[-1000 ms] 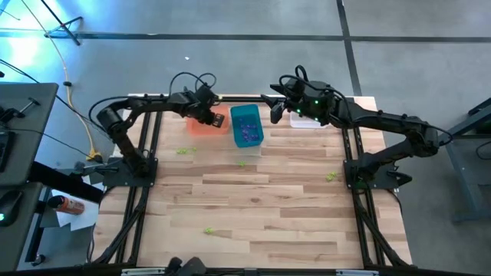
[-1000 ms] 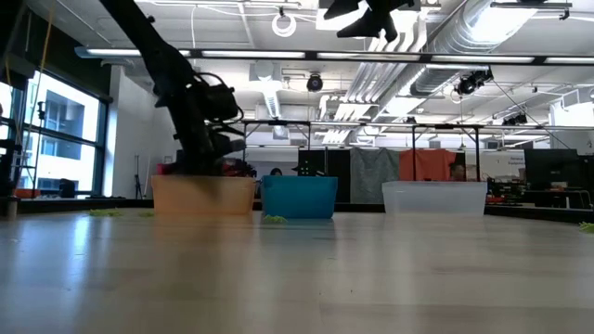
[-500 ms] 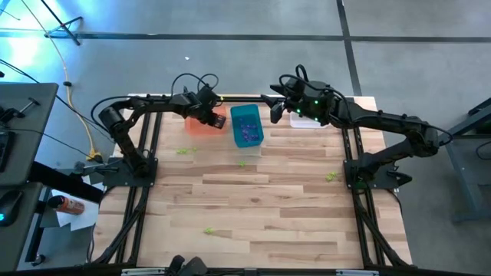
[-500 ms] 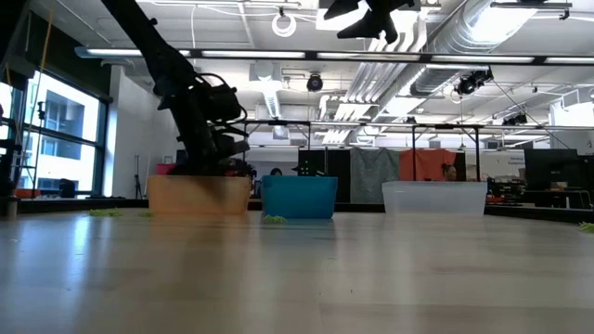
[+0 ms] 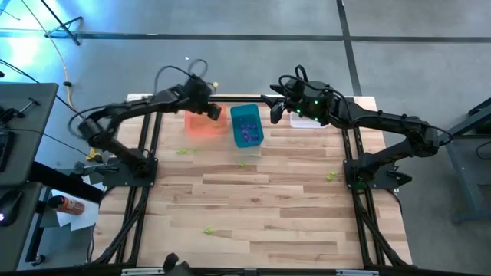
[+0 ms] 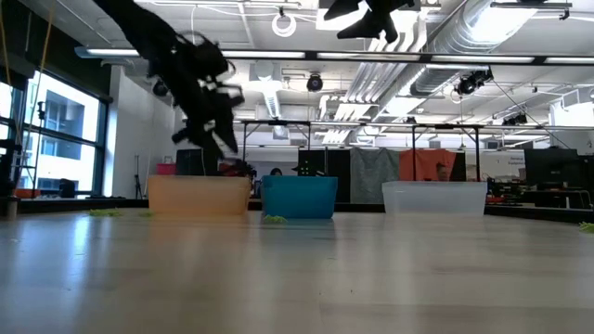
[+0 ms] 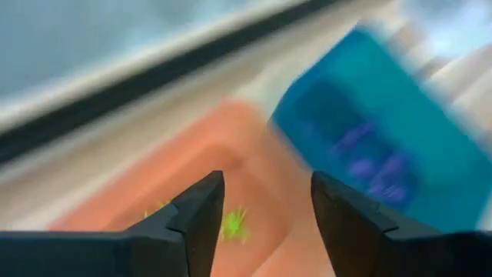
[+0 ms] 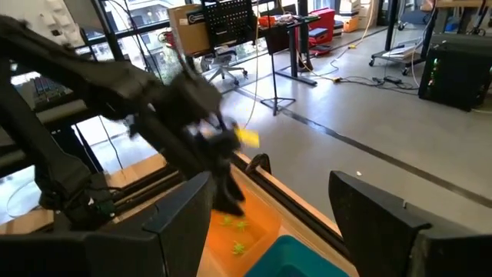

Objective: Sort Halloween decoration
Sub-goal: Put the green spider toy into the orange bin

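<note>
Now the left gripper (image 5: 214, 113) hangs above the orange bin (image 5: 201, 125) at the table's far edge, its fingers (image 7: 201, 217) parted with a clear gap and nothing between them. Through that gap a yellow-green trinket (image 7: 233, 224) lies on the orange bin's floor; it is blurred there, so its long axis can't be told. The right wrist view shows three yellow-green trinkets (image 8: 233, 223) in that bin.

The teal bin (image 5: 247, 126) sits just beside the orange one, its long axis running from the far edge toward the near edge, slightly skewed. Purple trinkets (image 5: 247, 135) lie inside it, too small to read any heading.

The right gripper (image 5: 274, 107) hovers high, between the teal bin and the clear bin (image 5: 309, 121), with its jaws spread wide and empty.

Loose yellow-green trinkets lie on the table (image 5: 268, 199): two (image 5: 182, 151) near the orange bin, one (image 5: 242, 162) just in front of the teal bin, one (image 5: 331, 176) by the right arm's base, and one (image 5: 208, 229) well apart toward the near edge. All are too tiny to tell which way they point.

From the low view the three bins stand in a row, orange, teal, clear, with the left gripper raised over the orange one.
</note>
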`<action>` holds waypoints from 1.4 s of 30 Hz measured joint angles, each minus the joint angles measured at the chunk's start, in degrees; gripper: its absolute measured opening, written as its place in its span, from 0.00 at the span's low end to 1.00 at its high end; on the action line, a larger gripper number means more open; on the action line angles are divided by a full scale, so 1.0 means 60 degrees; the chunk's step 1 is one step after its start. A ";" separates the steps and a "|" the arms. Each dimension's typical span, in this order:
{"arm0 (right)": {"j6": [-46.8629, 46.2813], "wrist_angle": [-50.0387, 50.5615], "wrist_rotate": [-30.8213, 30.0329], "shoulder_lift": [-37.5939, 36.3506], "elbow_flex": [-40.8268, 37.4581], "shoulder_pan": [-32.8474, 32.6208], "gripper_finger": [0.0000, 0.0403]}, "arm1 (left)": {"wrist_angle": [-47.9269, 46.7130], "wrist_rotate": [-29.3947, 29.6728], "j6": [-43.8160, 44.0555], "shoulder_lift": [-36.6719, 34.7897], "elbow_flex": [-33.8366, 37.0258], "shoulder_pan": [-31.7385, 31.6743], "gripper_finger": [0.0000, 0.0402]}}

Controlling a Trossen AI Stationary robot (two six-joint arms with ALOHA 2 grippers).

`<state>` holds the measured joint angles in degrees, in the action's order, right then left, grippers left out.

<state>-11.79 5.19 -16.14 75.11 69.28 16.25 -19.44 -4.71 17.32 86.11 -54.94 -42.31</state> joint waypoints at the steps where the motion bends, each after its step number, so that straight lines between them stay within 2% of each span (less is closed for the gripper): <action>1: 0.0087 0.0000 -0.0001 0.0000 0.0000 0.0000 0.64 | 0.0018 -0.0091 0.0002 -0.0404 -0.0003 -0.0026 0.46; 9: 0.0997 -0.0017 0.0022 0.0000 -0.0004 0.0000 0.64 | 0.0426 -0.1397 -0.0019 -0.3711 -0.0004 0.0470 0.47; 14: 0.1503 -0.0275 0.0476 0.0000 -0.0004 0.0000 0.64 | 0.2119 -0.2291 -0.0633 -0.5191 -0.0004 0.1374 0.47; 20: 0.1544 -0.0607 0.2412 -0.0011 -0.0004 -0.0008 0.64 | 0.4447 -0.2360 -0.1989 -0.5925 -0.0007 0.2919 0.47; 25: 0.1426 -0.0322 0.2903 -0.0060 -0.0004 -0.0117 0.64 | 0.4693 -0.1840 -0.2169 -0.5984 -0.0004 0.3464 0.47; 28: 0.0201 0.1177 0.2961 -0.0161 0.0004 -0.0082 0.64 | 0.4655 -0.1671 -0.2175 -0.5978 -0.0004 0.3519 0.47; 32: -0.1229 0.5402 0.3120 -0.0086 -0.0003 -0.0022 0.64 | 0.4659 -0.1662 -0.2175 -0.5978 -0.0004 0.3519 0.47; 36: -0.2300 0.8802 0.4040 0.0218 -0.0799 -0.0248 0.64 | 0.4841 -0.1600 -0.2182 -0.5978 -0.0004 0.3485 0.47; 38: -0.3145 0.9358 0.4656 0.0233 -0.1559 -0.0410 0.64 | 0.5008 -0.1587 -0.2186 -0.5978 -0.0004 0.3486 0.47; 42: -0.4787 0.9432 0.5546 0.0252 -0.3344 -0.0800 0.64 | 0.5070 -0.1577 -0.2408 -0.5978 -0.0004 0.3487 0.47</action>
<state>-40.51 61.77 17.14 76.63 49.21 11.45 10.98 -14.17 2.87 50.24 -54.96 -21.39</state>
